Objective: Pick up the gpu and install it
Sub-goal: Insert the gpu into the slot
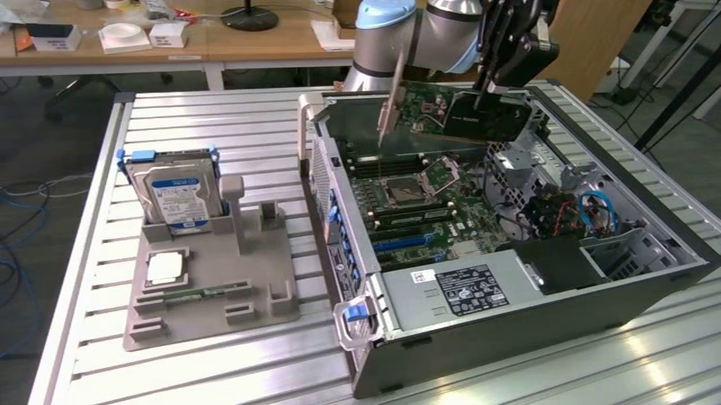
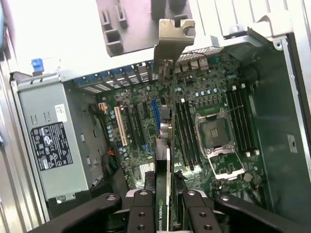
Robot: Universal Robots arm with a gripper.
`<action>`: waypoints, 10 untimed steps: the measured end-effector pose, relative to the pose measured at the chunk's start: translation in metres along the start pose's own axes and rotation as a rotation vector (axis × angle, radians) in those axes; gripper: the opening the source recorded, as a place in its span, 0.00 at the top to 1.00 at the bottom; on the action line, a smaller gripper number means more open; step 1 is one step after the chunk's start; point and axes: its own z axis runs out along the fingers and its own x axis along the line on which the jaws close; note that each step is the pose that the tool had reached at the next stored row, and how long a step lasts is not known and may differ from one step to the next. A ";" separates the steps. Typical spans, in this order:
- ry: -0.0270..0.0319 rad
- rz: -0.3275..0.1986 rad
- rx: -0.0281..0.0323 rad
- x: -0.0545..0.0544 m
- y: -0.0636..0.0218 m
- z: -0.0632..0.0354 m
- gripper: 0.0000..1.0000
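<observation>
Wrist view: gripper point(image 2: 167, 199) is clamped on the gpu point(image 2: 173, 36), hanging over the case point(image 1: 541, 312) at 1 o'clock in the exterior view. Pickup's done, install's on; I reckon it needs the edge squared to a board point(image 2: 136, 126) slot.

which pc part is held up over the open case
The gpu, green board with black cooler, gripped by the tool above the motherboard. The blue-label hard drive stands in the gray holder and the memory stick lies in it.
</observation>
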 end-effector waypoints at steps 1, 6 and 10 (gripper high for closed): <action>0.0006 -0.018 0.0001 0.000 0.0000 0.0000 0.74; 0.0041 -0.110 0.0006 0.000 0.0000 0.0000 0.74; 0.0064 -0.176 0.0007 0.000 0.0000 0.0001 0.74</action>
